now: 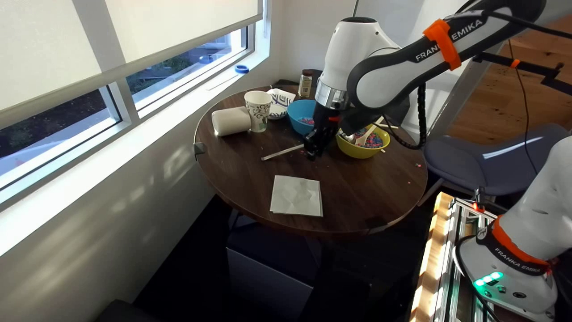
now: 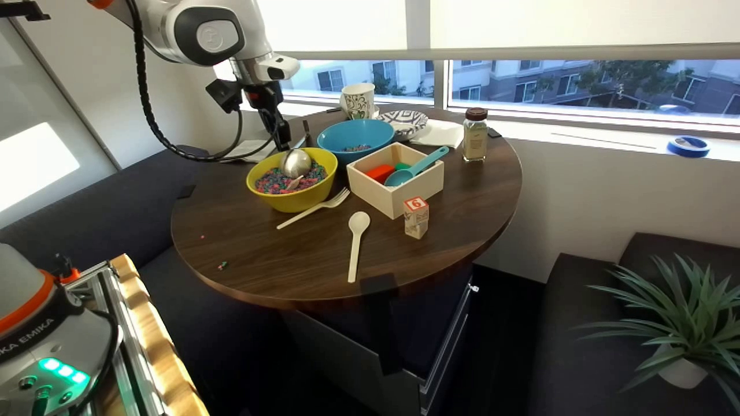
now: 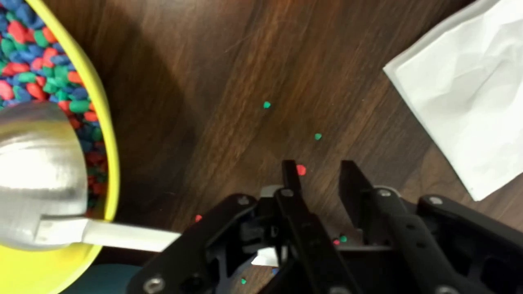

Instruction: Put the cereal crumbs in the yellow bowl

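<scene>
The yellow bowl (image 1: 357, 152), also visible in an exterior view (image 2: 295, 202) and the wrist view (image 3: 110, 171), holds red, blue and green bits. A metal ladle (image 3: 45, 163) rests in it, its white handle over the rim. Several loose crumbs lie on the dark table: a red crumb (image 3: 301, 170), green crumbs (image 3: 318, 136) (image 3: 267, 105) and another red crumb (image 3: 198, 218). My gripper (image 3: 316, 165) is open, with nothing held. It is beside the bowl, low over the table in both exterior views (image 1: 311, 154) (image 2: 283, 144). The larger red crumb shows by one fingertip.
The blue bowl (image 2: 355, 138) stands behind the yellow bowl. A wooden box (image 2: 376, 193), fork (image 2: 315, 208), spoon (image 2: 356, 242), letter blocks (image 2: 416, 216) and jar (image 2: 475, 136) are around. A folded napkin (image 1: 296, 196), paper cup (image 1: 258, 112) and white roll (image 1: 231, 120) also stand or lie there.
</scene>
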You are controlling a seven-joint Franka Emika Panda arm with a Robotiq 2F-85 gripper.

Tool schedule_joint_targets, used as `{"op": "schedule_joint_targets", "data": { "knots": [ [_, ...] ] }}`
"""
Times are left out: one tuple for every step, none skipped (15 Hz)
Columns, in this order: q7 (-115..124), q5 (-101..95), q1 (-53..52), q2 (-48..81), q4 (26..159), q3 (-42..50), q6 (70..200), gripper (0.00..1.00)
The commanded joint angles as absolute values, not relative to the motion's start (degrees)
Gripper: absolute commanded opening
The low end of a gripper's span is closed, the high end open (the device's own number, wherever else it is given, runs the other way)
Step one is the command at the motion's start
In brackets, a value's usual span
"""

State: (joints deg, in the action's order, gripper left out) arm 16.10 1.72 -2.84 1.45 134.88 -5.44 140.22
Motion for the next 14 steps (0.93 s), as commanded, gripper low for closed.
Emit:
{"op": "schedule_joint_targets", "data": {
  "knots": [
    [19.60,0.55,-3.28,3.10,134.54,-4.42,141.45,0.35],
    [19.83,0.63,-3.31,3.30,134.47,-4.29,141.45,0.38],
    [20.03,0.82,-3.38,3.62,134.28,-4.23,141.27,0.37],
    [20.06,0.97,-3.43,3.87,134.19,-4.18,141.29,0.32],
    [20.37,0.90,-3.47,4.08,134.14,-4.14,141.39,0.32],
    [20.91,0.56,-3.55,4.33,134.02,-4.12,141.35,0.28],
    [21.05,0.61,-3.59,4.47,133.93,-4.13,141.40,0.22],
    [21.18,0.49,-3.64,4.64,133.82,-4.12,141.49,0.25],
    [21.80,0.00,-3.72,4.76,133.66,-4.07,141.49,0.19],
    [22.33,-0.42,-3.80,4.91,133.44,-4.04,141.40,0.22],
    [23.27,-1.36,-3.91,5.08,133.16,-3.95,141.36,0.26],
    [23.79,-1.81,-3.98,5.32,132.88,-3.91,141.20,0.28],
    [24.16,-2.05,-4.05,5.51,132.69,-3.89,141.25,0.28],
    [24.56,-2.52,-4.09,5.67,132.55,-3.84,141.29,0.31]
  ]
}}
